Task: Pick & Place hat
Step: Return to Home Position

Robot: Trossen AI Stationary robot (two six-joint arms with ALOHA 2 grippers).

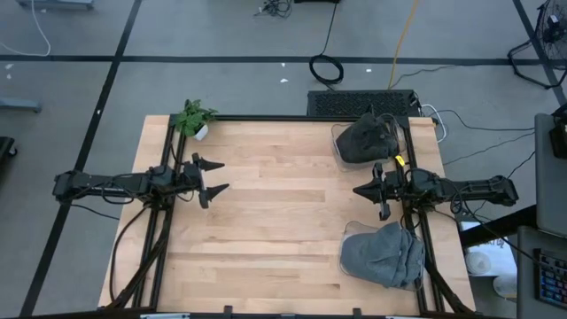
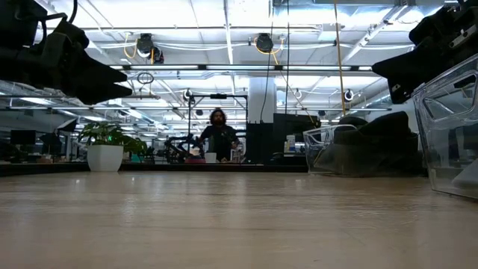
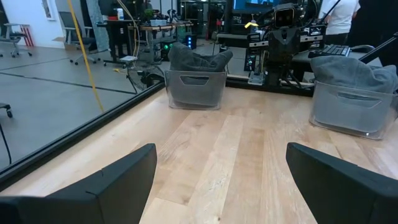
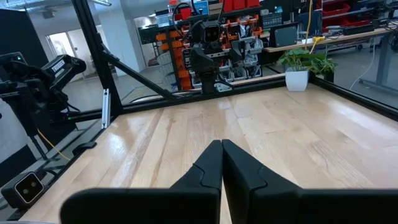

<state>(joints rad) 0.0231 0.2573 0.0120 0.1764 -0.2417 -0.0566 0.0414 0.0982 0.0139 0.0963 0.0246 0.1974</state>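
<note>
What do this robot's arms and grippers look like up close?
Both arms are slim, jointed and black. The left gripper and right gripper each end in two black, wedge-shaped fingers. Loose black cables trail from the left arm; a small yellow tag marks the right arm.

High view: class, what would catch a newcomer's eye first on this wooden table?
The upper transparent plastic bin and the lower transparent plastic bin, at the wooden table's right side, each brim with gray fabric caps. The open left gripper and the shut right gripper face each other above its middle. A small green potted plant sits at the upper left corner.
</note>
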